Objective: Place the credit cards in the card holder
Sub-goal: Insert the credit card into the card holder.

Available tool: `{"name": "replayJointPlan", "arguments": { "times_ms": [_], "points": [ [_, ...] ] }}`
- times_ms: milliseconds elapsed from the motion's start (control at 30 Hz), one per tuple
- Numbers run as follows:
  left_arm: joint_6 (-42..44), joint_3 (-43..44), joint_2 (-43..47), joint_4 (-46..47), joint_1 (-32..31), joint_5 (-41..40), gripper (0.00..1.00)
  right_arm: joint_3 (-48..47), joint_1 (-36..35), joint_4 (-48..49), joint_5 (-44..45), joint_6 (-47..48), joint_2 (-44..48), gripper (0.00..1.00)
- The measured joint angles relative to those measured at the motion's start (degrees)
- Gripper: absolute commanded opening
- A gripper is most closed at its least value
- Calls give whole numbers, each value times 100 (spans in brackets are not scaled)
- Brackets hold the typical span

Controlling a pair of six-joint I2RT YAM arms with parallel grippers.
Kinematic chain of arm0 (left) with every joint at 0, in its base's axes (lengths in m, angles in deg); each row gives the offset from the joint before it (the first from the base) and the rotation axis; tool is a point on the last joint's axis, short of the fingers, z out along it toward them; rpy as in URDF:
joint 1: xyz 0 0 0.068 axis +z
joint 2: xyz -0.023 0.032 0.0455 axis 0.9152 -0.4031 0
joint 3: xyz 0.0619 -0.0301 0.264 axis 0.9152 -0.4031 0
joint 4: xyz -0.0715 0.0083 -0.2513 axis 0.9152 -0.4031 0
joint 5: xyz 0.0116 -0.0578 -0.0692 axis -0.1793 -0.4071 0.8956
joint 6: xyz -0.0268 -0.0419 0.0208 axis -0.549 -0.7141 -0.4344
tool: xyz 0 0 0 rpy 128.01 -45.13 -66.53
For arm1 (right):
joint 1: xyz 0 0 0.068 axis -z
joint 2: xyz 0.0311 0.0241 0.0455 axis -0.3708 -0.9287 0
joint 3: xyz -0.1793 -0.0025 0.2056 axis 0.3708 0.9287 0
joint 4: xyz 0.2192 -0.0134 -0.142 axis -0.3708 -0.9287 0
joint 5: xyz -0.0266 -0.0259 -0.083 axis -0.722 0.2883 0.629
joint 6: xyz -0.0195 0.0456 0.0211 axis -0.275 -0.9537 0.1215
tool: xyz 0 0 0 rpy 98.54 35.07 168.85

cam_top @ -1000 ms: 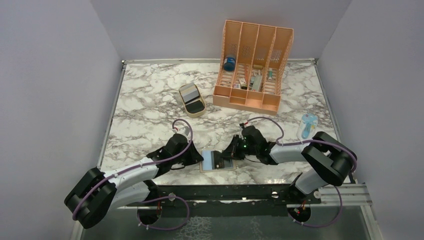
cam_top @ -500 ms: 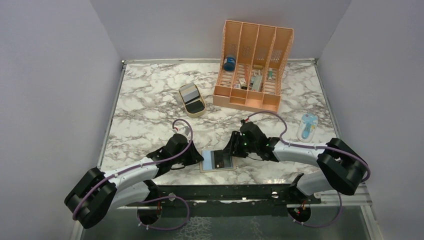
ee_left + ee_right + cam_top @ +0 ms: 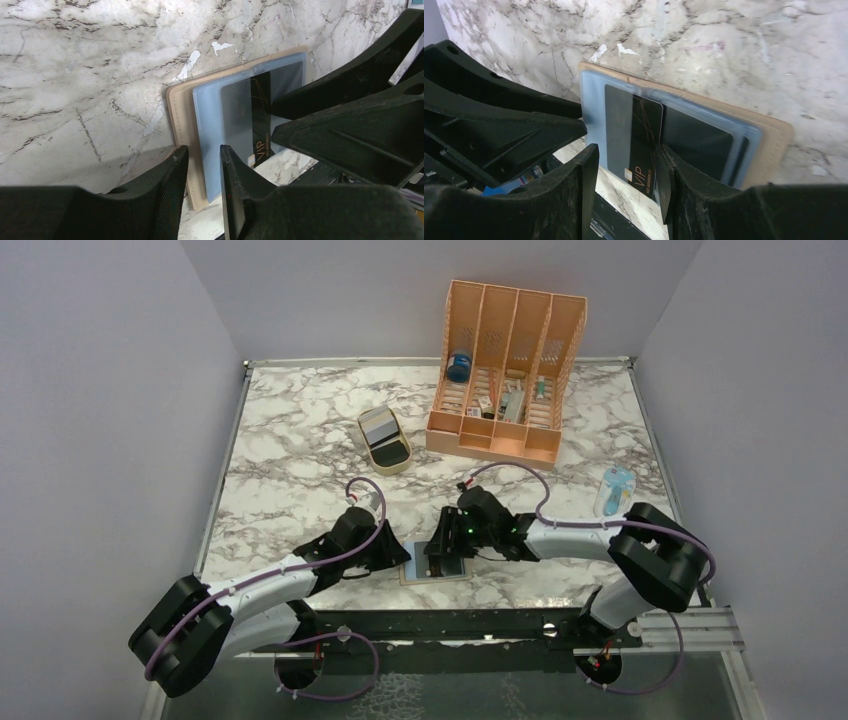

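The task is partly done. The card holder (image 3: 207, 130) lies open and flat at the near edge of the table (image 3: 300, 430), about midway along it and between the 2 arms. 1 black card (image 3: 644, 135) marked VIP sits partway into its left blue pocket – the inner part shows grey through the sleeve and the rest sticks out bare. A dark shape under the blue of the other half may be a second card; I cannot tell.

What is left, by my reading: seat this card fully, then bring the rest. The tan oval tray (image 3: 404, 462), further in and just left of the orange organizer (image 3: 500, 370) at the far edge, holds at least 1 silver-grey card (image 3: 378, 426).

The holder is thin, with a tan cover framing light-blue translucent pockets.

The right pincer (image 3: 628, 150) has its jaws apart, and the card's bare end shows between them without being squeezed. The left pincer (image 3: 203, 150) is slightly parted over the holder's left edge – 1 finger on the blue pocket, clamping nothing.
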Motion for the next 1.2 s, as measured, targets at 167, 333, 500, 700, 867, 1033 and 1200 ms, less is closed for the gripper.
{"name": "replayJointPlan", "arguments": {
  "times_ms": [167,333,500,700,867,1033,1200],
  "points": [
    [0,0,20,24,-15,26,37,-90,-201,181,-70,-20,-210,43],
    [0,0,20,37,-15,37,37,-87,-302,308,-138,-94,-334,38],
    [0,-11,20,59,-15,39,37,-87,-308,350,-138,-59,-378,32],
    [17,-13,11,74,-15,44,37,-52,-310,501,-140,256,-376,31],
    [48,-4,-26,101,-15,59,37,42,-313,667,-184,542,-334,32],
    [94,48,-4,-7,-15,57,43,195,-321,584,-267,603,120,47],
    [151,85,214,-315,-22,35,47,297,-321,-31,-96,605,929,53]
  ]
}}
